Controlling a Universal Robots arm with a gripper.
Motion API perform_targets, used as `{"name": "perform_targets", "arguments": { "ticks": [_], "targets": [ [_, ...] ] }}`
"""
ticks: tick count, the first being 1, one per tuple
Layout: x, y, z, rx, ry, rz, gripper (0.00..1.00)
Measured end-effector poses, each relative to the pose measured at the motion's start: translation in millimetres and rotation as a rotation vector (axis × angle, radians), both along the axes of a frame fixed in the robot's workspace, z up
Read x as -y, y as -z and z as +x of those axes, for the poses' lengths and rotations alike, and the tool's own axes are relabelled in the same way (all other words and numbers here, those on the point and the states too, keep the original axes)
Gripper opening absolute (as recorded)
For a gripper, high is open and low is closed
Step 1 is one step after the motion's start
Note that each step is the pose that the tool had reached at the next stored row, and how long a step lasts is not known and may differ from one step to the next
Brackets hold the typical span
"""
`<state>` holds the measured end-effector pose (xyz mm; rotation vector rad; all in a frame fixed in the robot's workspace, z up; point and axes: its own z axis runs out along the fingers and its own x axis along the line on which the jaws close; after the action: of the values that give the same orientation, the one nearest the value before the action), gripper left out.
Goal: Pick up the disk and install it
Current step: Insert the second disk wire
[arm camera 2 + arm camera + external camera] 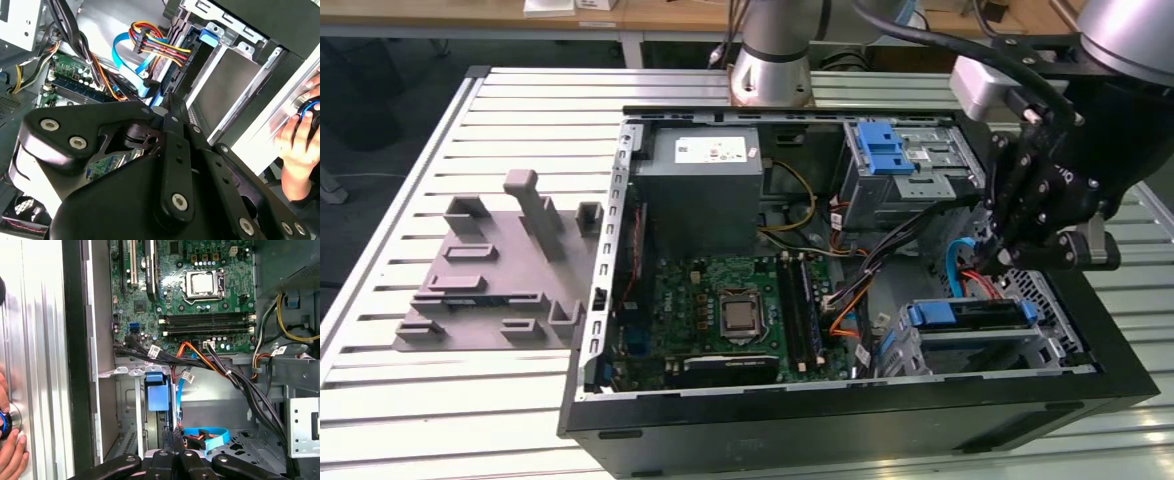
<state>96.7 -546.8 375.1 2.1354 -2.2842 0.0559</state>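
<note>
Pincer (1007,262) angled down inside case (854,405), above drive bay (974,325).

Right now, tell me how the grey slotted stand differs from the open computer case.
Colour: the grey slotted stand is pale grey; the open computer case is black.
Size: the stand is low and small; the case is far bigger and deeper, holding a motherboard and cables.
Place: the stand lies at the exterior view's left, the case at its right, with the gripper over the case.
Both rest on the slatted metal table.
</note>
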Motion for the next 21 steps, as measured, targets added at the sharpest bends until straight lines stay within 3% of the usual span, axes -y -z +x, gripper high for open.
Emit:
{"name": "perform_targets", "arguments": {
  "ticks": [6,12,21],
  "targets": [
    [-0.8,-0.4,-5.2,0.0007,0.000,-0.0001,0.11],
    [-3.7,-5.9,-5.3,0.0007,0.000,0.0001,0.11],
    [-16.8,-9.9,-5.3,0.0008,0.000,0.0000,0.11]
  ]
}}
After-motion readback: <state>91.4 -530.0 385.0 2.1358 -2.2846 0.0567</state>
